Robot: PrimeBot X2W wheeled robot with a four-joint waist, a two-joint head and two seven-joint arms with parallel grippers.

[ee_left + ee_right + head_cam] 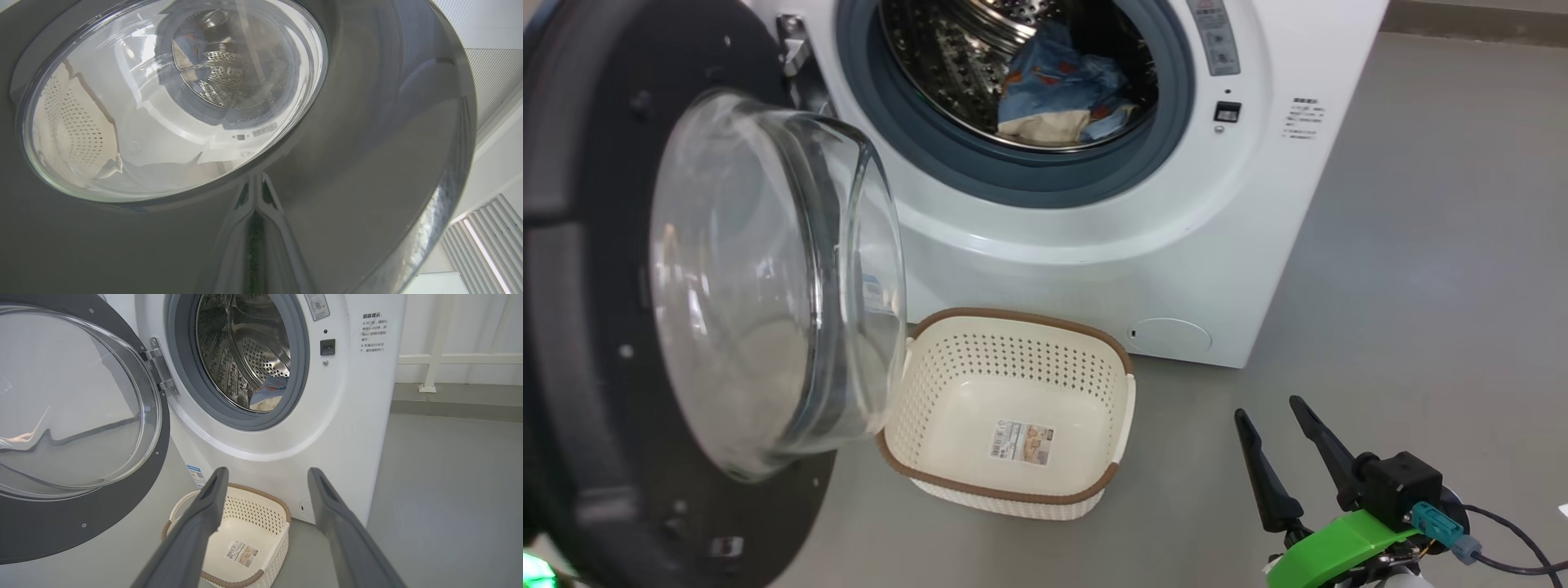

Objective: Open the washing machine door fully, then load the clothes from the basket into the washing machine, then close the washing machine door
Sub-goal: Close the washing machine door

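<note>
Door [621,327] swung open. Clothes [1058,94] lie in the washing machine [1176,245] drum. Basket [1013,408] on floor just before it. Right gripper [1267,407]: fingers spread wide, holding nothing. Left gripper [255,216]: closed, tips apparently against the door's outer face; view blurred.

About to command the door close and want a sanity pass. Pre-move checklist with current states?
1. All clothes inside drum: ok, the bundle lies behind the ring.
2. Nothing left in basket: ok, just its sticker.
3. No fabric on ring: ok.
4. Swing path free of right gripper: ok, it is open, low, to the right of the basket.
5. Contact of left gripper with door: cannot tell; it is shut, at the outer face.
6. Clearance of door over basket: cannot tell; the bowl overlaps the basket's left end in the head view.
</note>
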